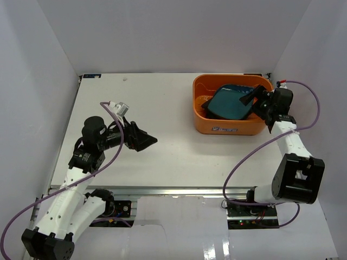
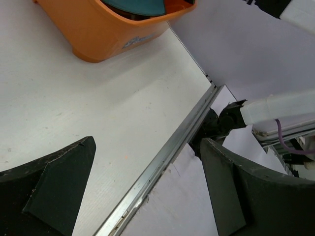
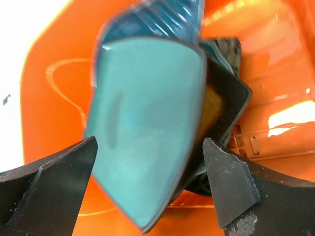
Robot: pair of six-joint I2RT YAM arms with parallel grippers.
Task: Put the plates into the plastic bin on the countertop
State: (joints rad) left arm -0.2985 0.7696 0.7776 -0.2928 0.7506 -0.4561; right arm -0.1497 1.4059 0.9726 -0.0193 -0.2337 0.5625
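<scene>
The orange plastic bin [image 1: 203,116] stands at the back right of the white countertop [image 1: 162,108]. A dark teal square plate [image 1: 230,102] lies tilted on top of other plates inside it. In the right wrist view the teal plate [image 3: 142,128] covers a black-rimmed amber square plate [image 3: 221,98], with another plate edge [image 3: 167,14] behind. My right gripper [image 1: 254,98] is open over the bin's right end, its jaws wide on either side of the teal plate and not touching it. My left gripper [image 1: 149,142] is open and empty above the countertop at the left.
White walls close in the back and both sides. A metal rail [image 2: 162,162] runs along the countertop's near edge. The bin [image 2: 98,34] shows at the top of the left wrist view. Purple cables [image 1: 244,157] loop from both arms.
</scene>
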